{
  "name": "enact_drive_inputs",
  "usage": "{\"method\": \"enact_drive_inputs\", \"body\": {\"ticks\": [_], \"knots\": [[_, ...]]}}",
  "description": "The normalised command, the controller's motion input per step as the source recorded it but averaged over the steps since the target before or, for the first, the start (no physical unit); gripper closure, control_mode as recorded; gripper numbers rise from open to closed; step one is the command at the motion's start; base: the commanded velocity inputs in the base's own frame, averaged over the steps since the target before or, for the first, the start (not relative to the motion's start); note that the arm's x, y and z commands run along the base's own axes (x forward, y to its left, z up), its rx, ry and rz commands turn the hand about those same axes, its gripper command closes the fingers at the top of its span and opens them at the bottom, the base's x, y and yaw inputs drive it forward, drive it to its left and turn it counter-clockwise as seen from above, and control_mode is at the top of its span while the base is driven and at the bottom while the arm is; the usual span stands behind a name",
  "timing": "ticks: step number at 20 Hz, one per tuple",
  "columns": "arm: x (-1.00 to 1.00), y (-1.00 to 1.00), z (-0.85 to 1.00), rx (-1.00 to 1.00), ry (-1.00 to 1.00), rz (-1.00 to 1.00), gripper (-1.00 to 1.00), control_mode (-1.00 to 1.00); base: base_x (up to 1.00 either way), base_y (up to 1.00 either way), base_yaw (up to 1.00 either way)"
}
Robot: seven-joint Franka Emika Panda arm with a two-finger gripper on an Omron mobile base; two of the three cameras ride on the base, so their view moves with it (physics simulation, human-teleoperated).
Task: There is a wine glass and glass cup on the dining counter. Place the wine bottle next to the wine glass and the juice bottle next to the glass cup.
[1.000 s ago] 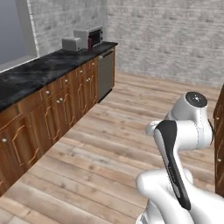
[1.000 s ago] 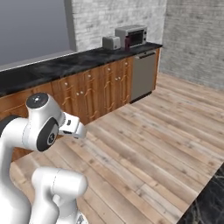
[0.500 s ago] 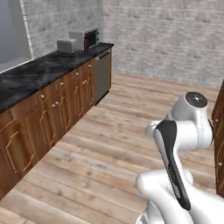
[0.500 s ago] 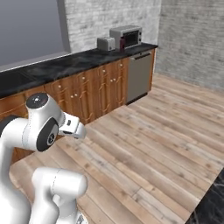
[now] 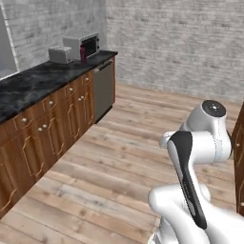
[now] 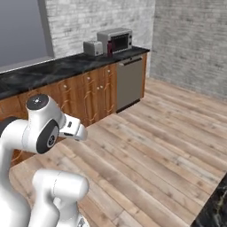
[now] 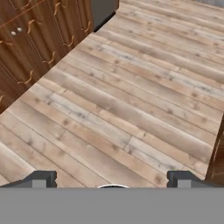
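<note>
My gripper points down at bare wood floor, its two dark fingertips wide apart, open, with nothing between them. A corner of the black marble dining counter shows at the lower right of the right base view. Its wood base runs along the right edge of the left base view. The wine glass, glass cup and wine bottle are out of view. A short dark maroon thing, possibly the juice bottle, stands between toaster and microwave; it is too small to tell.
A black-topped cabinet run lines the left wall, with a toaster, a microwave and a steel dishwasher. Brick walls close the far end. Open wood floor lies between cabinets and counter.
The whole scene has slid left in both base views, so the base has moved. The arm keeps its pose and the gripper stays open.
</note>
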Motion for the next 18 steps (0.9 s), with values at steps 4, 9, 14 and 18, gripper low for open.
{"method": "enact_drive_inputs", "body": {"ticks": [4, 9, 14, 18], "knots": [[0.00, 0.00, 0.00, 0.00, 0.00, 0.00, -1.00, 1.00, 0.90, -0.29, 0.00], [0.00, 0.00, 0.00, 0.00, 0.00, 0.00, -1.00, 1.00, 0.91, -0.29, 0.01], [0.00, 0.00, 0.00, 0.00, 0.00, 0.00, -1.00, 1.00, 0.90, -0.28, 0.03], [0.00, 0.00, 0.00, 0.00, 0.00, 0.00, -1.00, 1.00, 0.88, -0.21, 0.12]]}}
